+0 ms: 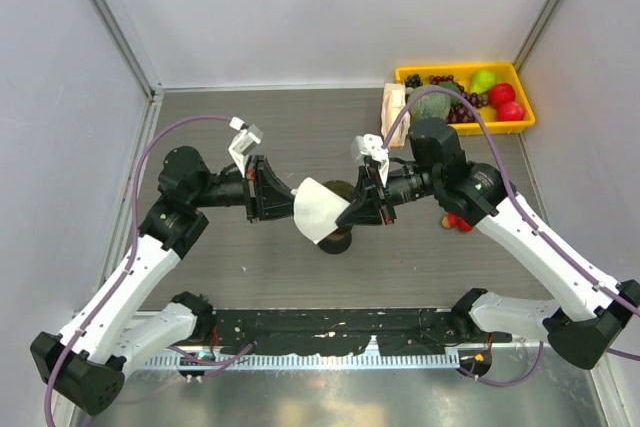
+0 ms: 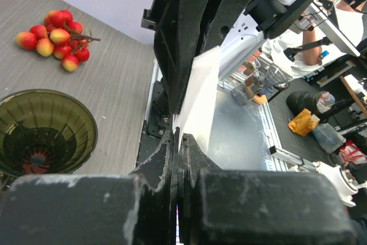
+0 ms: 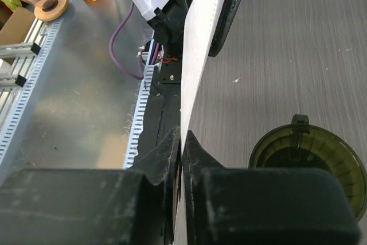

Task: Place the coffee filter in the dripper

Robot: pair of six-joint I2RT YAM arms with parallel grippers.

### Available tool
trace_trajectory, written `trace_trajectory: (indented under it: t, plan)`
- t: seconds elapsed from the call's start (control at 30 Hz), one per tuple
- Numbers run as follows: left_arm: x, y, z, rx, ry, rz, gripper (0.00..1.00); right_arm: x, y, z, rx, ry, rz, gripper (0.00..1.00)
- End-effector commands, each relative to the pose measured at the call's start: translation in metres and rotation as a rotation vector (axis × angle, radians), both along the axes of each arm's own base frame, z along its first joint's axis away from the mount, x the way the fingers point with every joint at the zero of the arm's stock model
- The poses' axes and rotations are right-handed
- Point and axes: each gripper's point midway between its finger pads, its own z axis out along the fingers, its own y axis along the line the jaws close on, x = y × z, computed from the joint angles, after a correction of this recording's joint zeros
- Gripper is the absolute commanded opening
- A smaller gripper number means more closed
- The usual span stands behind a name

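A thin white coffee filter [image 1: 318, 209] hangs in mid-air at the table's centre, held flat between both grippers. My left gripper [image 1: 290, 199] is shut on its left edge and my right gripper [image 1: 350, 209] is shut on its right edge. The filter shows edge-on in the left wrist view [image 2: 198, 98] and in the right wrist view [image 3: 198, 44]. The dark olive dripper [image 1: 337, 237] stands on the table just below and behind the filter, mostly hidden by it. Its open mouth shows in the left wrist view [image 2: 43, 127] and, with its handle, in the right wrist view [image 3: 312, 162].
A yellow tray [image 1: 520, 72] of fruit sits at the back right, with a pack of white papers [image 1: 394, 105] beside it. A bunch of red lychees [image 1: 458, 222] lies under my right arm; it also shows in the left wrist view [image 2: 54, 38].
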Motion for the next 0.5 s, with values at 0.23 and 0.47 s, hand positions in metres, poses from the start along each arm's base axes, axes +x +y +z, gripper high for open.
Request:
trace_trajectory:
  t: [0.23, 0.47]
  plan:
    - [-0.009, -0.003, 0.013, -0.005, -0.119, -0.035, 0.38, -0.008, 0.004, 0.024, 0.078, -0.027, 0.046, 0.05]
    - [-0.007, -0.012, 0.011, -0.004, -0.117, -0.052, 0.46, -0.008, 0.014, 0.021, 0.079, 0.001, 0.070, 0.05]
